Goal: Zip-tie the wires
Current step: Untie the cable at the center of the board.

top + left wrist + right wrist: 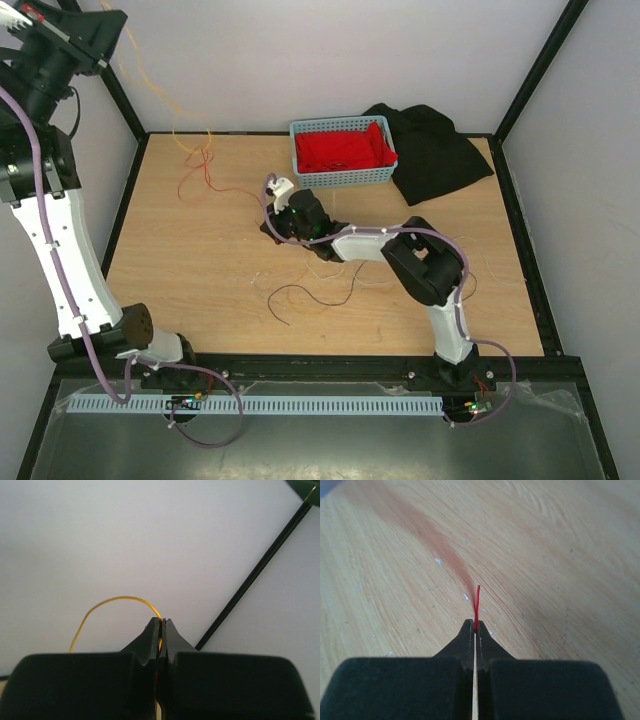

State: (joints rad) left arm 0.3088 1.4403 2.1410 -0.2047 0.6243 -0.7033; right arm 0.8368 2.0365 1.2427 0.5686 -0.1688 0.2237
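A pale wooden tabletop [200,260], enclosed by white walls and a black frame, is seen from above. At its back, a blue plastic mesh basket [340,177] holding red cloth [342,150] is set beside a crumpled black cloth [440,150]. Thin curly wires [200,168], red-orange and dark brown, are scattered over the left and middle of the board. The white-and-black left arm [60,240] is raised high by the left wall, and the right arm [360,243] is stretched low to the table's middle. A whitish plastic zip tie cannot be made out with certainty.

In the left wrist view, the left gripper [161,622] is clenched on a thin yellow strand [115,598], which is arched against the white wall.

In the right wrist view, the right gripper [474,625] is pinched on the end of a thin red strand [477,600] just above the wood.

Gathering is judged to be the step in hand. Next, the two held strands would need to be brought together with the loose ones into one bundle without being slipped from the jaws. Only then could the tie be located and looped.
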